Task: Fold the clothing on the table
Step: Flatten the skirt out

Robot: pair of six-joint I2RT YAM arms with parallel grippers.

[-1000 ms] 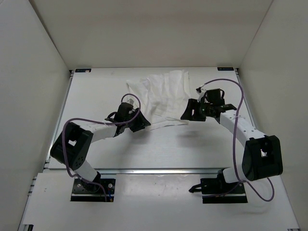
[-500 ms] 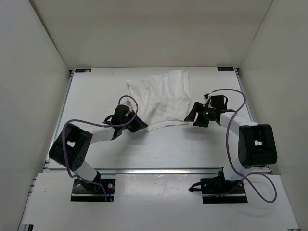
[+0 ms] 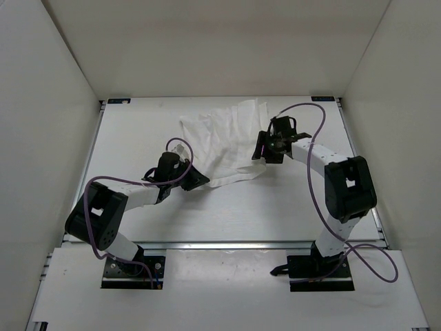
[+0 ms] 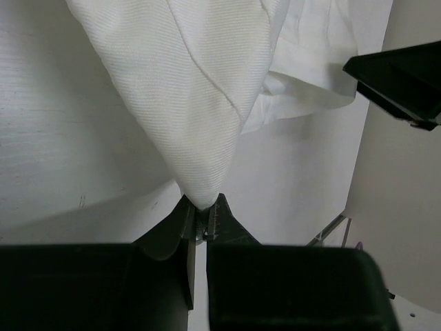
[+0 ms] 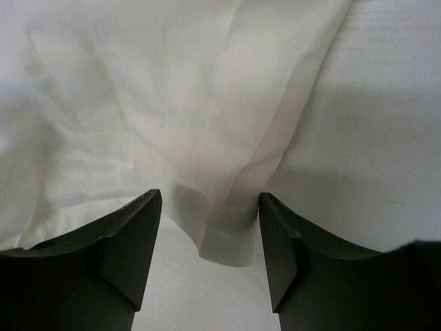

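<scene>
Swinging in from the right side, the right arm (image 3: 318, 160) has carried its black two-finger right gripper (image 3: 264, 147) up to the right edge of the thin, wrinkled white fabric garment (image 3: 224, 141). Meanwhile the black left gripper (image 3: 198, 178) has drawn shut on the garment's near-left corner. The garment lies spread on the far middle of the flat white tabletop with metal rail edges (image 3: 138, 131), between the two grippers.

From above, each gripper's fingertips show past its dark body. Purple cables (image 3: 320, 127) loop over both arms, and white walls (image 3: 55, 83) close in the tabletop on three sides.

The left wrist view settles the grip: the left gripper (image 4: 204, 215) is pinched narrow on a pointed corner of the garment (image 4: 186, 76), and the cloth fans out from the pinch above the tabletop (image 4: 62, 138). A black wedge of the right arm (image 4: 403, 76) shows at upper right.

In the right wrist view, the right gripper (image 5: 210, 200) is spread wide. Its fingers (image 5: 131, 241) straddle a folded hem of the garment (image 5: 138, 83) on the tabletop (image 5: 372, 103), not closed on it.
</scene>
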